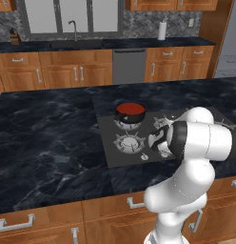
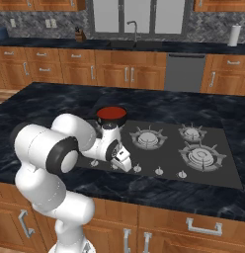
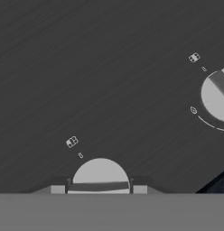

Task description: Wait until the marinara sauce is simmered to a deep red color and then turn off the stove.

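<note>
the tool [image 2: 122,163] sits low over the front edge of the stove [image 2: 213,173], right at the row of small silver knobs. in the hand view a round knob [image 3: 99,173] lies just above the bottom band, with the two small dark fingertips [image 3: 58,188] flanking it on either side. whether the tips actually press on the knob or just stand beside it cannot be told, so the tool's state cannot be told either. a second knob [image 3: 217,97] with a raised bar across it sits off to the right of that view, with small white markings printed on the dark panel near each one.

in the right base view the tool points down at the leftmost knobs, and three more knobs [image 2: 158,171] run along the edge to its right. the white arm [image 1: 196,143] bends over the front of the table [image 1: 44,138], covering the near right part of the stove in the left base view.

the marinara sauce [image 1: 130,109] is a smooth red disc in a small dark pot [image 1: 129,116], which stands on the far left burner of the stove, behind the tool and well apart from it. the burner [image 1: 130,142] in front of the pot is bare.

beyond the black marbled table runs a back wall of wooden cabinets [image 1: 63,71] with a sink faucet [image 1: 73,29], a grey dishwasher [image 1: 129,66] and a paper towel roll [image 1: 162,30].
</note>
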